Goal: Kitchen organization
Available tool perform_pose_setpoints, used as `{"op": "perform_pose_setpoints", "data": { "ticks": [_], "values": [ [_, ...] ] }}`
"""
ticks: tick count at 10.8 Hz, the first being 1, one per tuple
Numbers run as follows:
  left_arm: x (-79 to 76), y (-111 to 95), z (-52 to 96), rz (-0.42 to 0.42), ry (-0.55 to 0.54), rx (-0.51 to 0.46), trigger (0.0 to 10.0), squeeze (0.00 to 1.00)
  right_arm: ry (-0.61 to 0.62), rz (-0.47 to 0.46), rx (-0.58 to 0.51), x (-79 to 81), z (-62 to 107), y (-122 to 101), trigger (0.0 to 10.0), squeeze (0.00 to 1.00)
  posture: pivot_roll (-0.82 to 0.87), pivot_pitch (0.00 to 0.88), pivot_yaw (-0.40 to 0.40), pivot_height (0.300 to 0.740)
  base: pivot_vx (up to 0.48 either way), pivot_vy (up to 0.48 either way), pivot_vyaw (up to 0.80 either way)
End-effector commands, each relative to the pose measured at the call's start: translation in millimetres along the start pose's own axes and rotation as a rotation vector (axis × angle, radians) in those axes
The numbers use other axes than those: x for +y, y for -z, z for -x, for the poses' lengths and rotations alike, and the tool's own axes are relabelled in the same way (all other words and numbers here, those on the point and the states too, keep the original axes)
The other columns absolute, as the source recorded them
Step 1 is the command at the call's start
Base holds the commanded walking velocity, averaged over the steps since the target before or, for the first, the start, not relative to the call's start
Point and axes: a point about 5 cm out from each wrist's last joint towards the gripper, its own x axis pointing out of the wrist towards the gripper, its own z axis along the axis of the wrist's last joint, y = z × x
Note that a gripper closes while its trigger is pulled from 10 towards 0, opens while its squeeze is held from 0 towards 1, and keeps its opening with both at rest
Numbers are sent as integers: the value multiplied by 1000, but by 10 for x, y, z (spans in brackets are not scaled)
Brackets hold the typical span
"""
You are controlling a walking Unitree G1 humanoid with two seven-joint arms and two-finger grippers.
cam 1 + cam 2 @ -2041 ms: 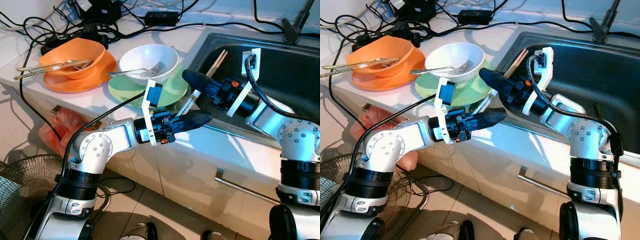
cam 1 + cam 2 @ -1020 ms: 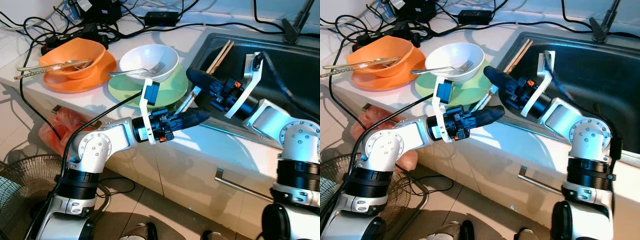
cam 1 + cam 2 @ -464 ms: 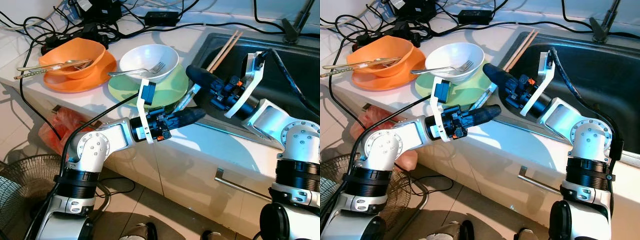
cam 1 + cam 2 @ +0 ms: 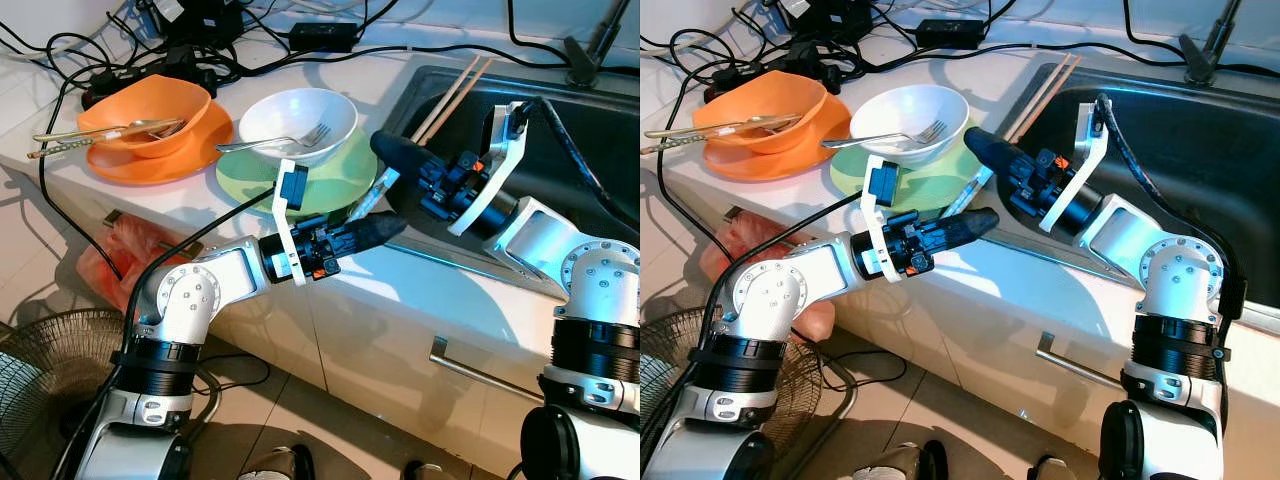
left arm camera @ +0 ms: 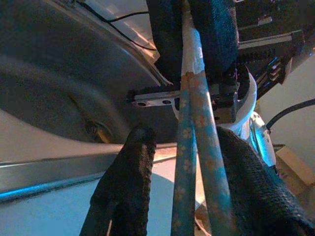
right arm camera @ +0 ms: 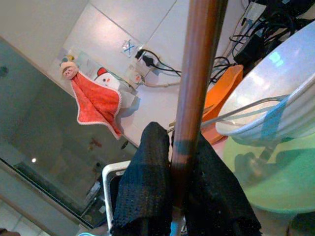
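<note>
The right tool (image 4: 392, 152) is clenched on the chopsticks (image 4: 449, 95), holding them slanted over the near corner of the sink (image 4: 600, 130), while the left tool (image 4: 380, 228) stands released around their lower ends, so the step looks like a handover, and next the right tool must keep hold.

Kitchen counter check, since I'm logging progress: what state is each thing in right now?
Chopsticks: held by the right gripper, tips up over the sink.
Left gripper: open around the chopsticks' lower end.
White bowl: upright on green plate, fork across it.
Orange bowl: upright, utensils inside.
</note>
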Motion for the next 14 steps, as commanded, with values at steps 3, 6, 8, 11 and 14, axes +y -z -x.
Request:
{"op": "perform_pose_setpoints", "data": {
  "ticks": [3, 6, 8, 11, 14],
  "values": [
    [-59, -90, 32, 5, 32, -32, 10000, 1000, 148, 70, -26, -124, 28, -71, 0, 0, -17, 154, 118, 740, 0, 0, 0],
    [-82, -70, 42, 31, 44, -29, 10000, 1000, 292, 118, -158, -277, 50, -254, 0, 0, -13, 156, 123, 740, 0, 0, 0],
    [-89, -71, 40, 40, 48, -29, 10000, 1000, 330, 130, -189, -324, 72, -289, 0, 0, -12, 154, 126, 740, 0, 0, 0],
    [-88, -69, 51, 41, 49, -21, 10000, 1000, 344, 137, -195, -356, 69, -290, 0, 0, -9, 151, 127, 740, 0, 0, 0],
    [-54, -22, 88, -4, 10, 24, 10000, 1000, 361, 161, -192, -396, 132, -357, 0, 0, -10, 147, 128, 740, 0, 0, 0]
  ]
}}
